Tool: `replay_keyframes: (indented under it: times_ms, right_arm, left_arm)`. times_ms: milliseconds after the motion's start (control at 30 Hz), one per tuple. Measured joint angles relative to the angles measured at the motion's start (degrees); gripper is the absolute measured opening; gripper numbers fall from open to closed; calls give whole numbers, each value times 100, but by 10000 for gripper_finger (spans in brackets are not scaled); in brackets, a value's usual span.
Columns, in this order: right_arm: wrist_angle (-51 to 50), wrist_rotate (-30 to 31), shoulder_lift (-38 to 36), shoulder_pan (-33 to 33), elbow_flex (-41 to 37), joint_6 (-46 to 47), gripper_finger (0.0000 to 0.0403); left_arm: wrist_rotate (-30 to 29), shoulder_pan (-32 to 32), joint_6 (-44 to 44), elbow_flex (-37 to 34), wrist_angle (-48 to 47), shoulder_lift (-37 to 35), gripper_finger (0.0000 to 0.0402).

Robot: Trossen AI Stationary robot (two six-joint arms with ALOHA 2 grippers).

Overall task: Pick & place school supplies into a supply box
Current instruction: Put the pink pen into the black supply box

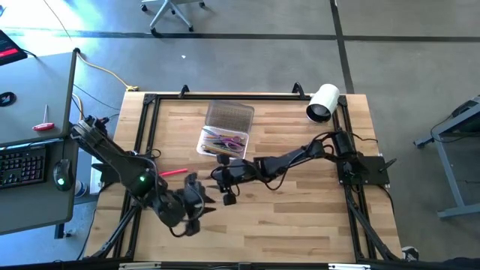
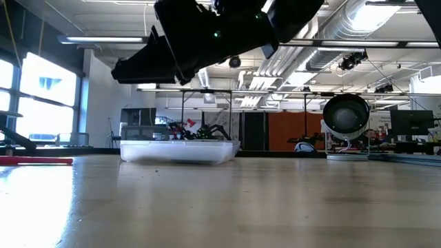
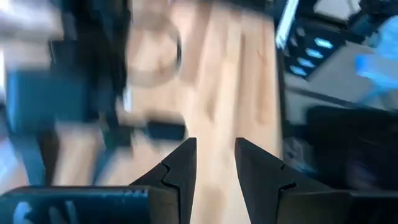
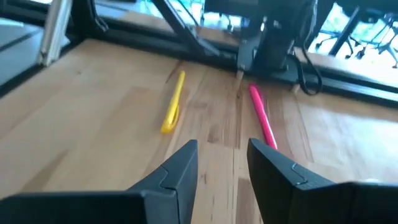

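Observation:
The supply box (image 1: 222,142) is a clear box at the table's middle, with pens and purple-handled scissors inside. Its ribbed lid (image 1: 230,115) lies open toward the far edge. The box also shows in the low view (image 2: 179,149). A pink pen (image 1: 174,172) lies flat left of the box. The right wrist view shows this pink pen (image 4: 263,117) and a yellow pen (image 4: 173,102) on the wood. My right gripper (image 4: 222,144) hovers open just near of the box (image 1: 219,177), pointing left. My left gripper (image 3: 216,142) is open and empty, raised over the near-left boards (image 1: 201,201).
A large white roll (image 1: 324,103) lies at the far right corner and shows in the low view too (image 2: 346,117). A black frame (image 1: 150,112) runs around the table. A desk with a keyboard (image 1: 22,165) stands left of the table. Bare wood lies toward the near edge.

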Motion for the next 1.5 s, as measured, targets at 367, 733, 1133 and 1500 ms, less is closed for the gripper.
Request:
replay_keyframes:
  times_ms: [367, 733, 1133, 1500]
  right_arm:
    - [-489, 0, -4, 4, 4, 46, 119]
    - [-707, -38, -9, 216, 6, 254, 119]
    - [-440, -162, -9, 423, 6, 274, 119]
    - [-492, -167, -9, 420, 6, 296, 119]
  left_arm:
    - [920, -252, -3161, 13, -3704, -373, 145]
    - [880, -633, -5405, -1402, -4647, -356, 145]
    - [1587, 412, -4206, -3174, -3393, -358, 145]
    - [2265, 2086, -1506, -3496, -2335, -282, 145]
